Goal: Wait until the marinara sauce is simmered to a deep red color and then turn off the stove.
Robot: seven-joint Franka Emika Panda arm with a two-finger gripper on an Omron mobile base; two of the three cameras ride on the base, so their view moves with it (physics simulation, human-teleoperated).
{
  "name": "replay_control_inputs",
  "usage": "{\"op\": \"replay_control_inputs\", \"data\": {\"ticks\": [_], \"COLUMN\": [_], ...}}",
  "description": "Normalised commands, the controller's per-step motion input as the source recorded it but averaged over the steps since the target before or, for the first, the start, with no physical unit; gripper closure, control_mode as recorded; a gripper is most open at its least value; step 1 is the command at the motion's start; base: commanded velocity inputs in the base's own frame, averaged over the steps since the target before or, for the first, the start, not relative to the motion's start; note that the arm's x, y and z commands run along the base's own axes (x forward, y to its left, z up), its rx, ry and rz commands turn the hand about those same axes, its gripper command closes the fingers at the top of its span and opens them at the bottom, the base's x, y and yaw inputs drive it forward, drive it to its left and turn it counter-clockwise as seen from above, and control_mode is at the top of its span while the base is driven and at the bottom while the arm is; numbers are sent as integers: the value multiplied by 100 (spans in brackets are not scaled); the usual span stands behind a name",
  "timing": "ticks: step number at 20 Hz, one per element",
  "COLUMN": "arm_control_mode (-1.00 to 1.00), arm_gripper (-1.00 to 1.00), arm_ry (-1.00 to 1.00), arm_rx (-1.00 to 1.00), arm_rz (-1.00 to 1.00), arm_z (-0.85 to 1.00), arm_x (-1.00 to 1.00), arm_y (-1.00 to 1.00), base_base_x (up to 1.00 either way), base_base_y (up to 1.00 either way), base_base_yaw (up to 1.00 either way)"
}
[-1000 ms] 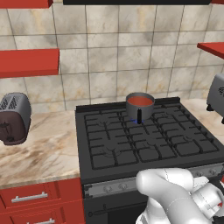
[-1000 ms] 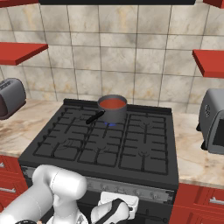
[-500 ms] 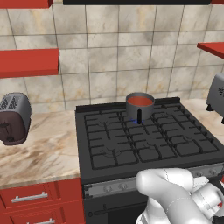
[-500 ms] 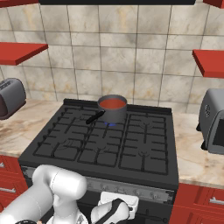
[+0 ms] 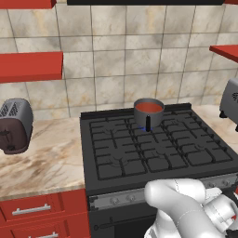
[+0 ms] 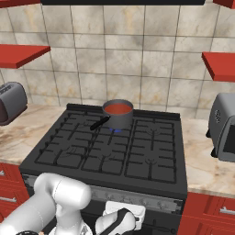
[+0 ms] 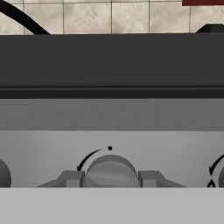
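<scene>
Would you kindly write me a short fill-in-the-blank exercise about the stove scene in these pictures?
1. The marinara sauce sits in a small grey saucepan on a ____ burner of the stove.
2. A small ____ flame shows under the saucepan.
3. In the hand view, the fingertips flank a round ____ on the grey front strip.
4. On the counter left of the stove stands a ____.

Missing words: rear; blue; knob; toaster
</scene>
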Motion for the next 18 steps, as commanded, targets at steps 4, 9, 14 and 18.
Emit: {"op": "replay_control_inputs", "data": {"ticks": [4,9,14,18], "arm_control_mode": [-100,-100,-100,-100], "arm_gripper": [100,100,100,100], "arm_ry": [0,0,0,0], "arm_rx": [0,0,0,0], "arm_rz": [0,0,0,0], "arm_z": [0,0,0,0], "arm_x": [0,0,0,0], "arm_y": [0,0,0,0], "base_base_x": [0,0,0,0], "base_base_y": [0,0,0,0], "base_base_yaw": [0,0,0,0]}}
